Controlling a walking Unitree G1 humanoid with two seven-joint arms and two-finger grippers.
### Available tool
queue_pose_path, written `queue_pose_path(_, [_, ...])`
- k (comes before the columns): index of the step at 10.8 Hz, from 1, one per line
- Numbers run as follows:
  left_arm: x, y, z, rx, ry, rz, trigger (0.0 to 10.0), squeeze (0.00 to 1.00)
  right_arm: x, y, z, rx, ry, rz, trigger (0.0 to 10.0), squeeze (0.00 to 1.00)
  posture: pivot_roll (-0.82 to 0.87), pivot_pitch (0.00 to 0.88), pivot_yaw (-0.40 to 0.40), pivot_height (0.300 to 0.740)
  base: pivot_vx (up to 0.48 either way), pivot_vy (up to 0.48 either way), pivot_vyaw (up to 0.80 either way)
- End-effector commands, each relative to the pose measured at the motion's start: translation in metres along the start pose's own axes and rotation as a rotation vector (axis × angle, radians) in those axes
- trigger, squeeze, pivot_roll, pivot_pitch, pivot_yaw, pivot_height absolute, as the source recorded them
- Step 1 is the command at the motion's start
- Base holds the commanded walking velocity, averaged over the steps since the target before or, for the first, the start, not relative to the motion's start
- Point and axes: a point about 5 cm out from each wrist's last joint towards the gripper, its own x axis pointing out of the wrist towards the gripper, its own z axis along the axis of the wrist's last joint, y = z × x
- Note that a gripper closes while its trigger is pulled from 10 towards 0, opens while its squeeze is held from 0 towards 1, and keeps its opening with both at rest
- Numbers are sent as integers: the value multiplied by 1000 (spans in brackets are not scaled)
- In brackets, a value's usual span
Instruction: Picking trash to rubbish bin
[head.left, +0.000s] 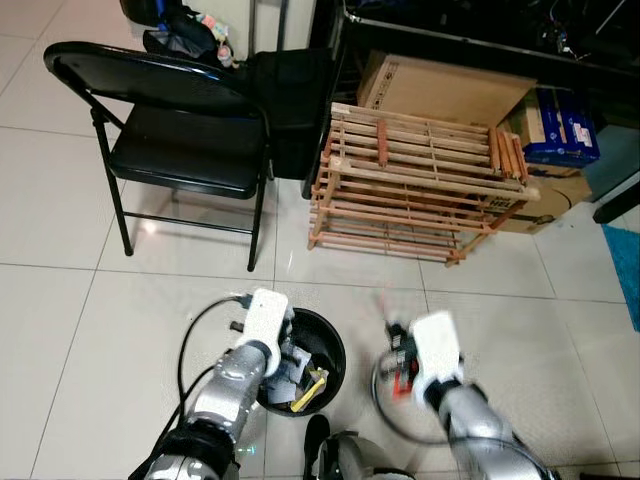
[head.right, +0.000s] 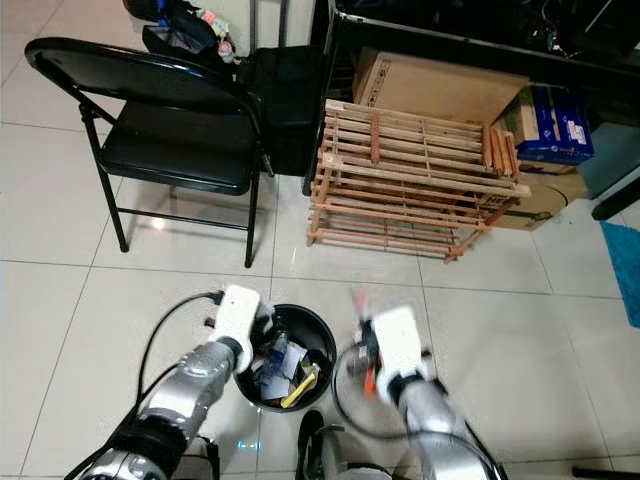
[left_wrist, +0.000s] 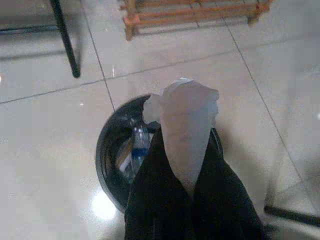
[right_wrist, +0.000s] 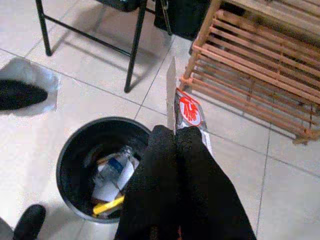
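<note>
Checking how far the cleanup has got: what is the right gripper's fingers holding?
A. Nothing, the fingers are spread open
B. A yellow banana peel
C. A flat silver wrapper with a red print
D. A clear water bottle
C: in the right wrist view the right gripper is closed on a silver wrapper with a red print, beside the black bin.

Black bin (head.left: 325, 345), red-printed wrapper (right_wrist: 190, 112)

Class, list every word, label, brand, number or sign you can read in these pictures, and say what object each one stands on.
No text reads clearly.
Blue cardboard box by the wooden slatted rack: print too small.
Silver wrapper with red emblem in the right gripper: blurred.
Clear plastic bottle's blue label in the round black rubbish bin: blurred.
</note>
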Motion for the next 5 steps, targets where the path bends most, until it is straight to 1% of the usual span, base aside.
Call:
queue_pose_path(1, [2, -15, -18, 49, 82, -50, 10000, 0, -7, -9, -5, -23, 19, -35, 10000, 0, 161, 281, -191, 740, 0, 0, 0])
queue_pose_path(2, [3, -16, -24, 70, 107, -56, 10000, 0, -9, -11, -4, -27, 17, -48, 10000, 0, 153, 282, -192, 740, 0, 0, 0])
queue_pose_path(3, [3, -19, -33, 100, 139, -70, 10000, 0, -11, -16, 2, -36, -12, -74, 10000, 0, 140, 282, -195, 740, 0, 0, 0])
queue_pose_path(5, [2, -18, -45, 123, 177, -60, 10000, 0, -13, -24, 9, -54, -37, -105, 10000, 0, 122, 282, -195, 740, 0, 0, 0])
